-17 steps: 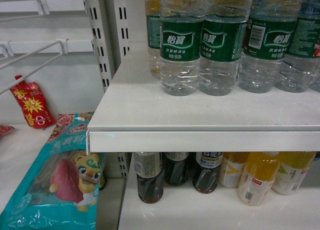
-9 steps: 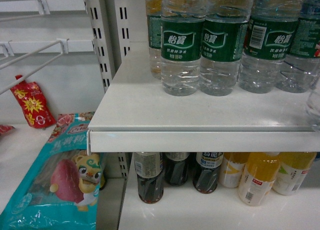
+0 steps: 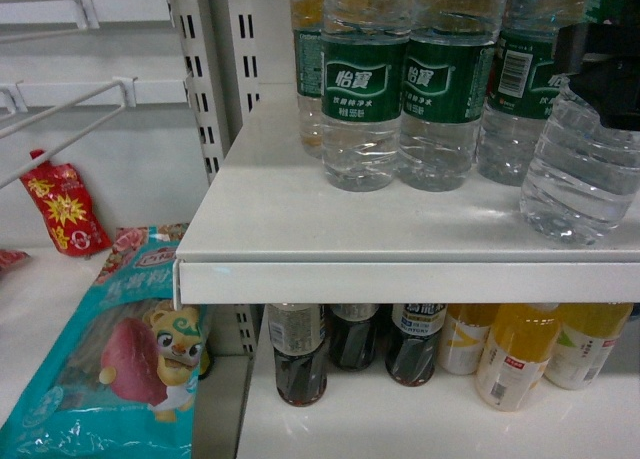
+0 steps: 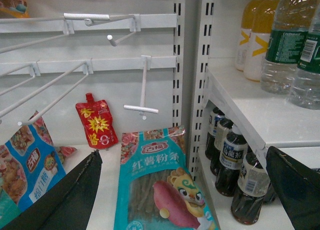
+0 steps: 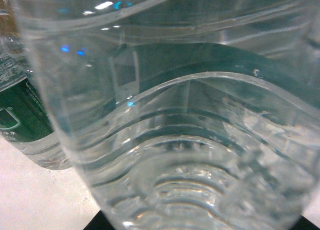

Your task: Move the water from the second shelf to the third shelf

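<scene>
One water bottle [image 3: 580, 169] hangs tilted at the right end of the upper shelf [image 3: 300, 229], base down and toward the left, neck leaning up to the right. The right gripper [image 3: 605, 74] has its jaws clamped on its upper part. The left gripper [image 4: 185, 190] has its jaws apart, holding nothing, near the snack bag [image 4: 160, 185].

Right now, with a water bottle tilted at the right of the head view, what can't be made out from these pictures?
- Right end effector: a dark shape in the head view, fingers indistinct.
- Tilted water bottle: cap cut off by the head view's top edge; the right wrist view shows only blurred plastic.
- Left end effector: only two dark fingers at the left wrist view's bottom edge.
</scene>
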Motion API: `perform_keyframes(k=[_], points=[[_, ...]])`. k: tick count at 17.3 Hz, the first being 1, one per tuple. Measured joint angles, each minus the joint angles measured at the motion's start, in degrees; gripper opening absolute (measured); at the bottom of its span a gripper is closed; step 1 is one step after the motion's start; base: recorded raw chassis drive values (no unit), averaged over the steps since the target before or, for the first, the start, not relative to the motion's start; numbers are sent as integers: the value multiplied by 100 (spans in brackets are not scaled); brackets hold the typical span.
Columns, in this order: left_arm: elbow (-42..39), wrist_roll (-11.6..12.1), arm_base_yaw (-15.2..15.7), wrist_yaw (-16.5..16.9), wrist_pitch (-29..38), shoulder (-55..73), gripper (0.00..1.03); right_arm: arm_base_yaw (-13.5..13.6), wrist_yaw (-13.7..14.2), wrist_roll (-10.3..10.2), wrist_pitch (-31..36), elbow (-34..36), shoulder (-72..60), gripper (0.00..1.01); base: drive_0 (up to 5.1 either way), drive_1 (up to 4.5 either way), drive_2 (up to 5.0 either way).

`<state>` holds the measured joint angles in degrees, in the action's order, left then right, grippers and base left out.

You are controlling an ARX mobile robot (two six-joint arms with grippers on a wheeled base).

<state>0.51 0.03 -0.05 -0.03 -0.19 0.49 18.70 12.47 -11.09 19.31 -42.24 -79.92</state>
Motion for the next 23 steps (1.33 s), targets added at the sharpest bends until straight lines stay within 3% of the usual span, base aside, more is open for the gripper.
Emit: perform_keyframes(k=[21,23], points=[[0,0,0,0,0,0,98,-26,146,20,55,-588,-715,39,0,0,0],[0,0,0,0,0,0,98,-26,144,20,44,-592,-717,46,0,0,0]])
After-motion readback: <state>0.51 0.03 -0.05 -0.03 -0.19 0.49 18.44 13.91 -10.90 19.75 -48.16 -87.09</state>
